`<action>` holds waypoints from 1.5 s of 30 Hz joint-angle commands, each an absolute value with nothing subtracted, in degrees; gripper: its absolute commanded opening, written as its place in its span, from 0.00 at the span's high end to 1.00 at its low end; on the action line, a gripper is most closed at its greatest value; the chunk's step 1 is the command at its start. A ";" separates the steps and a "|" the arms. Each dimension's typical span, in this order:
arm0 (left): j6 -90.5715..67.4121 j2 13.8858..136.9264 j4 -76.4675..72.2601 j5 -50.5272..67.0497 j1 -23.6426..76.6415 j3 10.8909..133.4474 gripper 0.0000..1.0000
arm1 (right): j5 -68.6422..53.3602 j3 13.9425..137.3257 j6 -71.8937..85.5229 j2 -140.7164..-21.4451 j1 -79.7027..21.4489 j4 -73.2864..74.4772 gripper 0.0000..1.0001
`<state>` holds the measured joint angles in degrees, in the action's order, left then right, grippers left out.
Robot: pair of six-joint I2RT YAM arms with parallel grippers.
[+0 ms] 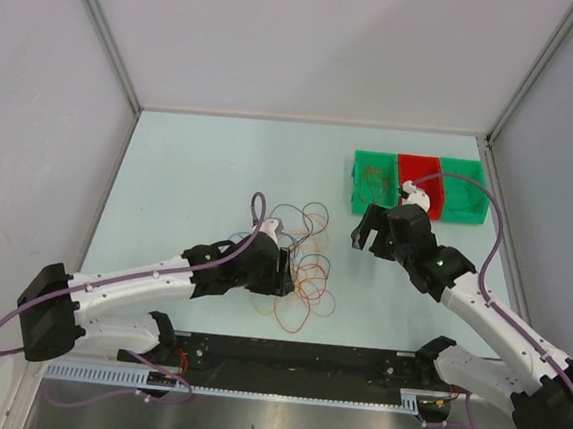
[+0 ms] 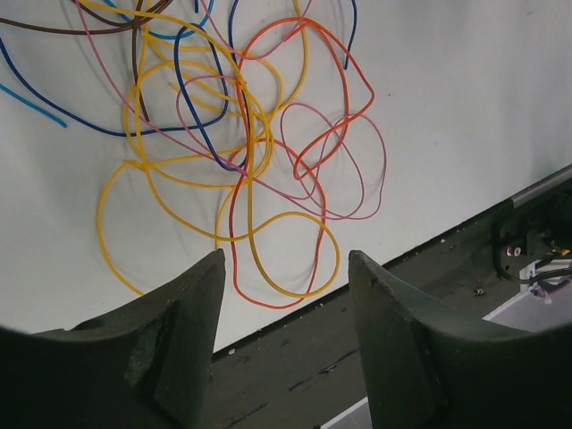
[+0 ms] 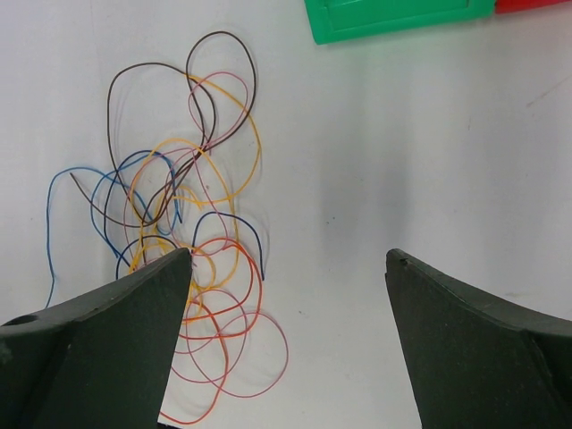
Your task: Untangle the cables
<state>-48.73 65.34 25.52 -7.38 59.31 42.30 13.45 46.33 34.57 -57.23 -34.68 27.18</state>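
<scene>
While the cables (image 1: 303, 256) lie knotted on the worktop (image 1: 190, 166) left of the bins (image 1: 376, 160), the left claw (image 2: 286, 259) hangs released at their edge and the right claw (image 3: 288, 255), also released, sits between them and the bins. Choosing a strand seems the step in hand; next, pinch one outer loop.

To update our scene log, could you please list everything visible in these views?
cables: one tangle of many; orange, red, pink, blue, brown; table centre
bins: three in a row; green, red, green; far right of table
table: one; pale; under everything
purple robot cables: two; purple; one along each arm
left arm: one; white and black; reaching to the tangle
right arm: one; white and black; reaching toward the bins
left gripper: one; black; jaws open, empty, over the tangle's edge
right gripper: one; black; jaws open, empty, by the bins
</scene>
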 commanded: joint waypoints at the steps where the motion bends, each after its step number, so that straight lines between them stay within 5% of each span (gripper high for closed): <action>1: -51.24 66.36 23.12 -8.88 59.77 42.63 0.38 | 12.83 45.62 33.66 -55.37 -33.75 26.28 0.07; 7: -51.33 67.67 25.14 -10.46 59.77 43.33 0.41 | 11.69 44.30 33.66 -53.97 -32.87 26.37 0.07; 10: -51.15 68.38 23.82 -10.11 59.77 42.89 0.59 | 11.43 43.95 33.58 -53.44 -32.52 26.45 0.08; 13: -50.98 69.08 23.99 -10.11 59.77 43.94 0.95 | 10.99 43.86 33.66 -53.00 -32.26 26.54 0.08; 14: -50.54 68.56 24.26 -9.93 59.77 45.86 1.00 | 10.73 43.94 33.49 -52.74 -32.17 26.46 0.08; 19: -44.05 64.86 37.04 -13.26 59.24 66.04 1.00 | 7.83 45.35 31.47 -50.02 -29.01 27.33 0.08; 26: -28.95 73.20 50.18 -15.56 55.11 112.68 1.00 | 1.94 48.43 31.73 -47.20 -24.35 27.95 0.10; 29: -24.71 75.76 50.98 -16.70 54.93 121.53 1.00 | 1.23 48.95 31.99 -46.06 -24.26 28.04 0.11; 37: -25.66 67.42 38.94 -15.47 54.41 98.04 1.00 | -2.28 49.39 29.27 -41.66 -24.17 27.43 0.10; 45: -23.83 65.13 35.77 -12.31 54.14 90.53 1.00 | -11.51 49.39 27.86 -39.38 -24.17 21.37 0.10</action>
<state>-26.61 67.85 39.81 -14.13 54.50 89.71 -5.69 47.09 29.61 -40.71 -24.36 26.65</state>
